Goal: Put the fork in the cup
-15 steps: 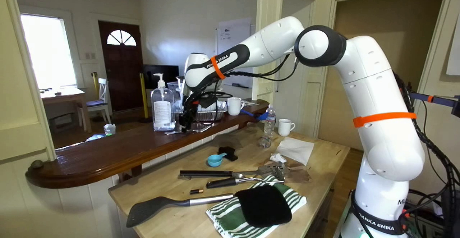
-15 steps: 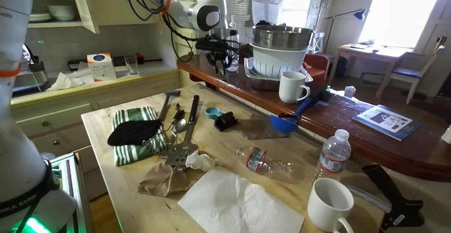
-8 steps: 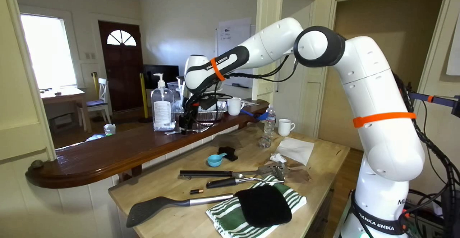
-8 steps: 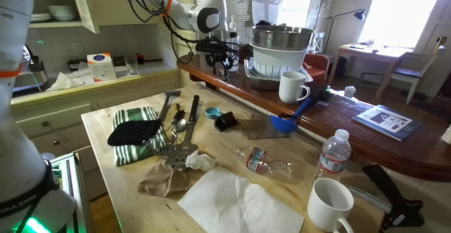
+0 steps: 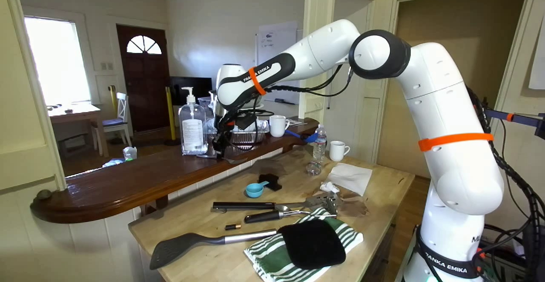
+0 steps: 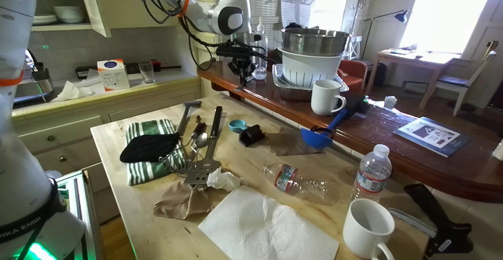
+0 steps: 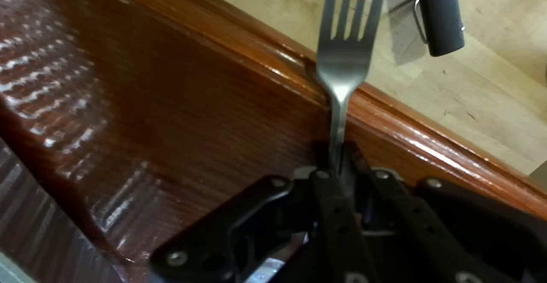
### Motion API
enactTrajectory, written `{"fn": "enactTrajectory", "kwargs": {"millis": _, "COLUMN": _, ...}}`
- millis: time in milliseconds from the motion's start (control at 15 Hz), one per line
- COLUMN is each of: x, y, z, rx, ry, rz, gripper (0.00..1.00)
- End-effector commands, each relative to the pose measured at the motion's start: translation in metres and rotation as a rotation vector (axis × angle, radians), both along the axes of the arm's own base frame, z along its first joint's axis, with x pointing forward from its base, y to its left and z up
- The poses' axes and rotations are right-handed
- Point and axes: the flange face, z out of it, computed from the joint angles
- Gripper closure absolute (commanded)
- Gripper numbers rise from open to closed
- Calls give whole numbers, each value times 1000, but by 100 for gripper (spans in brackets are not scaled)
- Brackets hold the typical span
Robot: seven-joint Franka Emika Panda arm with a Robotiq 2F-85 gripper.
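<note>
- Fork (image 7: 342,71) is sitting in my gripper (image 7: 339,163): my jaws are pressing together on its handle, pinching the thin metal between them.
- Its tines are pointing away from me; in the wrist view its head is reaching past the edge of a glossy brown ledge (image 7: 192,112), with a pale wooden table (image 7: 491,86) showing below.
- I am not managing to make out whether the fork is touching the ledge.
- In the wrist view, a black handle (image 7: 440,13) is showing beside the tines, against the table.
- A clear pump bottle (image 5: 193,133) is standing on the ledge near my gripper.
- A foil tray (image 6: 292,92) is resting farther along the ledge, bearing a white colander (image 6: 310,68); a steel bowl (image 6: 314,43) is topping the stack.
- A ledge mug (image 6: 325,97), white, is standing upright near the tray, well apart from the fork.
- A table mug (image 6: 363,232), white as well, is standing upright near a water bottle (image 6: 370,181), also well apart from the fork; I am not managing to tell which mug is being meant as the cup.
- A second bottle (image 6: 289,178) is lying on its side on the table, near a white paper towel (image 6: 271,228).
- A blue scoop (image 6: 317,139) is lying over the ledge's edge, and a turquoise scoop (image 5: 254,191) on the table.
- A black cloth (image 5: 313,243) is lying on a striped green towel (image 5: 268,254), just beside a dark spatula (image 5: 179,248).
</note>
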Motion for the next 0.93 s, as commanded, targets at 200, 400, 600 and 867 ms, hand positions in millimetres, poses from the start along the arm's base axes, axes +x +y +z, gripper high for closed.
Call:
{"fn": "enactTrajectory", "kwargs": {"millis": 200, "x": -14, "y": 12, "z": 14, "rx": -12, "ry": 39, "rz": 29, "gripper": 97}}
{"fn": "enactTrajectory", "kwargs": {"millis": 400, "x": -34, "y": 17, "z": 43, "rx": 28, "ry": 39, "rz": 53, "gripper": 97}}
{"fn": "enactTrajectory", "kwargs": {"millis": 600, "x": -63, "y": 22, "z": 70, "rx": 80, "ry": 64, "rz": 115, "gripper": 97}}
{"fn": "enactTrajectory", "kwargs": {"millis": 867, "x": -106, "y": -5, "z": 70, "rx": 61, "ry": 151, "rz": 29, "gripper": 97}}
